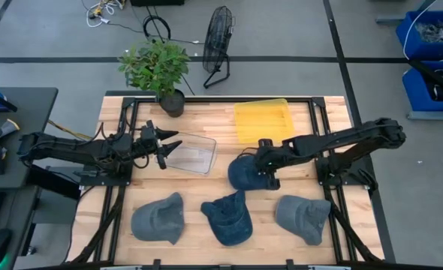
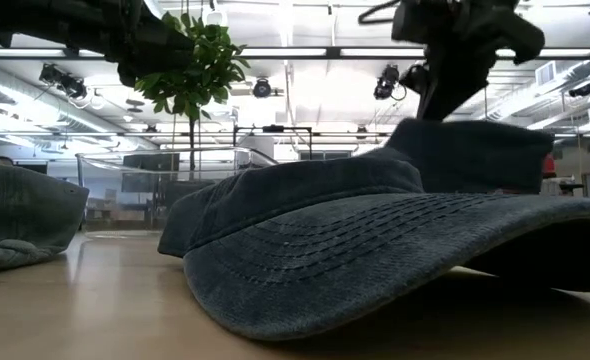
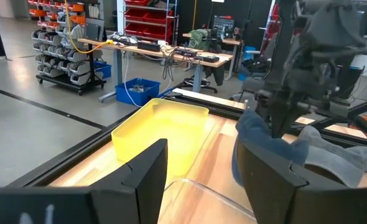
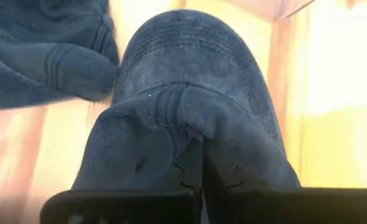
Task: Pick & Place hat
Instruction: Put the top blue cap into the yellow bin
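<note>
Several dark blue denim hats lie on the wooden table. One hat (image 1: 242,175) sits just near the yellow tray (image 1: 263,120); my right gripper (image 1: 262,163) is shut on its crown. Three more hats rest flat along the near edge: left (image 1: 159,219), middle (image 1: 227,217), right (image 1: 304,217). The middle one fills the low view (image 2: 375,240). My left gripper (image 1: 164,144) is open and hovers at the left end of the clear tray (image 1: 193,154), touching nothing. In the left wrist view its fingers (image 3: 147,171) frame the yellow tray (image 3: 165,124). My right gripper (image 4: 202,171) pinches a raised fold of the hat's crown (image 4: 177,118) between its two fingers, coming from above and pointing down. The cloth bunches up at the fingers. The brim (image 4: 190,50) stretches out ahead, and the hat's lower part (image 3: 333,155) lies on the table.
A potted plant (image 1: 161,71) stands at the table's far edge, left of the yellow tray. A black fan (image 1: 218,45) stands on the floor beyond the table. Bare wood shows between the clear tray and the near row of hats.
</note>
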Robot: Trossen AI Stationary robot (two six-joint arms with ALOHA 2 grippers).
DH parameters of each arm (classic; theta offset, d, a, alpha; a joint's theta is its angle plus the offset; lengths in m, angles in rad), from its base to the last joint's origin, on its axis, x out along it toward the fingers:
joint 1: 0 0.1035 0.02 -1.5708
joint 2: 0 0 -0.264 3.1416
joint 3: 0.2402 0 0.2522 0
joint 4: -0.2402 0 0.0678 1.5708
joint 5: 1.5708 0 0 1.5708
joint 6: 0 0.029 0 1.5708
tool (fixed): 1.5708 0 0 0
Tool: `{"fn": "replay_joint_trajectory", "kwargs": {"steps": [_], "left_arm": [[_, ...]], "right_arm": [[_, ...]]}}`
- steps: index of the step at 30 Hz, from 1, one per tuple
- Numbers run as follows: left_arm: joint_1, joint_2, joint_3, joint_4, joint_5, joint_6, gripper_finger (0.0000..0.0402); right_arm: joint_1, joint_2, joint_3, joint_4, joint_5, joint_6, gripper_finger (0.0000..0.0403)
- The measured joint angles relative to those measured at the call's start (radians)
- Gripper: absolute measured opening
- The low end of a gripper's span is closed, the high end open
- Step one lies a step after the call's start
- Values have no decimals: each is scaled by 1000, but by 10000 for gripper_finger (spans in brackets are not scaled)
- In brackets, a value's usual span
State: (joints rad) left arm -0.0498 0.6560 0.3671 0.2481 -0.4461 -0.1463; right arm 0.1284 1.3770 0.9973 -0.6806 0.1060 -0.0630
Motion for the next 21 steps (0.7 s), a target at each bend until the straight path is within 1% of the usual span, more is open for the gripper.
{"fn": "replay_joint_trajectory", "kwargs": {"steps": [2, 5, 7, 11, 14, 16, 18, 21], "left_arm": [[0, 0, 0, 0, 0, 0, 197], [0, 0, 0, 0, 0, 0, 197], [0, 0, 0, 0, 0, 0, 197], [0, 0, 0, 1, 0, 0, 197], [0, 0, 0, 1, 0, 0, 197], [0, 0, 0, 2, 0, 0, 197], [0, 0, 0, 2, 0, 0, 197], [0, 0, 0, 2, 0, 0, 197]], "right_arm": [[8, -25, 2, -2, 56, -18, 1], [12, -71, 3, -53, 187, -54, 1], [8, -103, 3, -87, 307, -84, 1], [-14, -154, 3, -102, 589, -104, 0], [-53, -170, 3, -102, 739, -171, 0], [-97, -169, 3, -101, 799, -233, 0], [-158, -161, 3, -92, 827, -275, 0], [-248, -138, 3, -67, 795, -320, 0]]}}
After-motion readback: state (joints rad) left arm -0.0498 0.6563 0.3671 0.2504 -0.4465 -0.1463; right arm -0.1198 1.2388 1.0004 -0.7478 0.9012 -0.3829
